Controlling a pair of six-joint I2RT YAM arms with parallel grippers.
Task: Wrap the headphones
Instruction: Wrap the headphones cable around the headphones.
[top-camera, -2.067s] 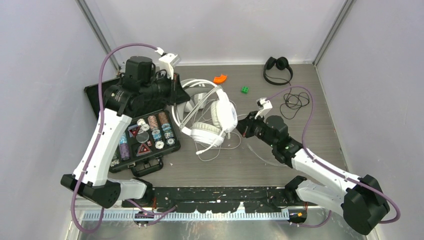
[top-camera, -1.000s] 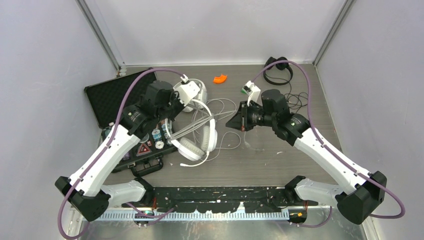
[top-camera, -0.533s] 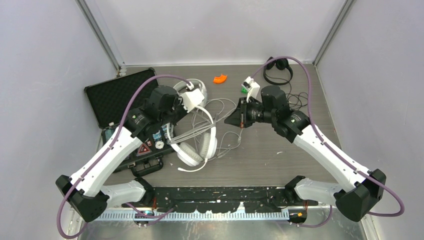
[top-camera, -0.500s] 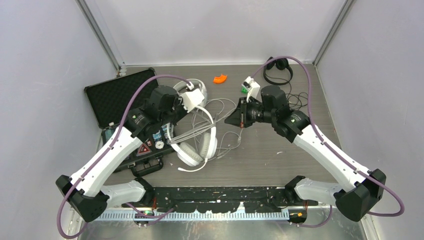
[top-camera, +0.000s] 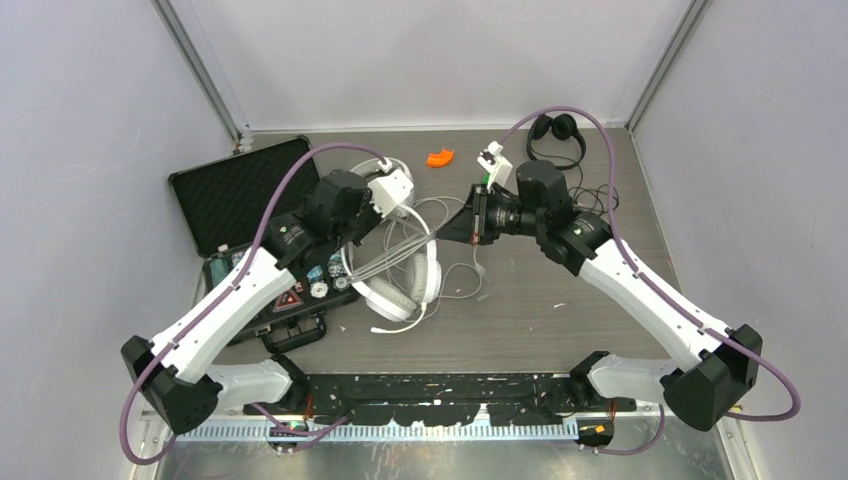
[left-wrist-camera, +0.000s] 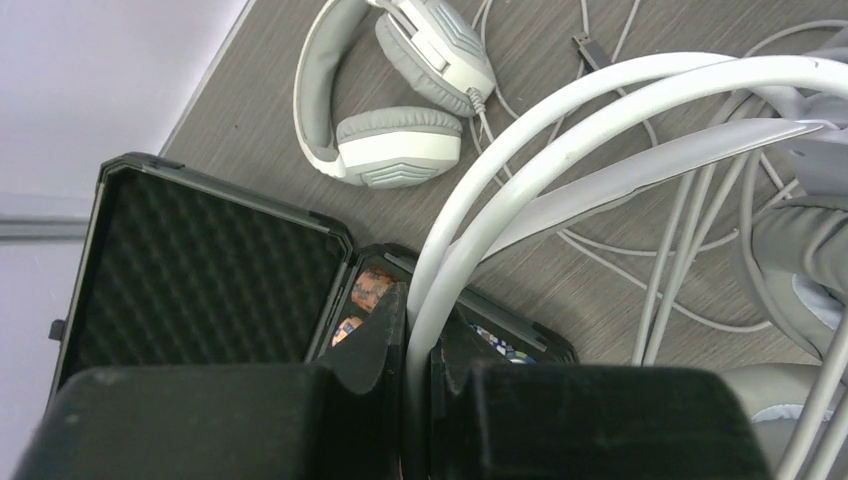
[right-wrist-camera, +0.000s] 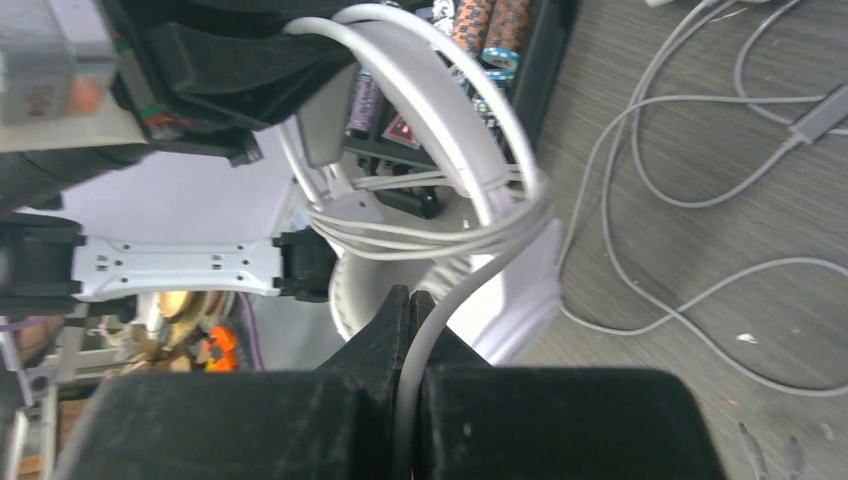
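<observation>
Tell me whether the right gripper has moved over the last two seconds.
Yes. The right gripper, shut on a white cable, has gone up and slightly left in the top view, ending a little nearer the orange piece.

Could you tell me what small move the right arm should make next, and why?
Probably carry the white cable once more around the headband. The left tool grips the headband, the right tool pinches the cable, a few turns are on, and slack lies on the table.
</observation>
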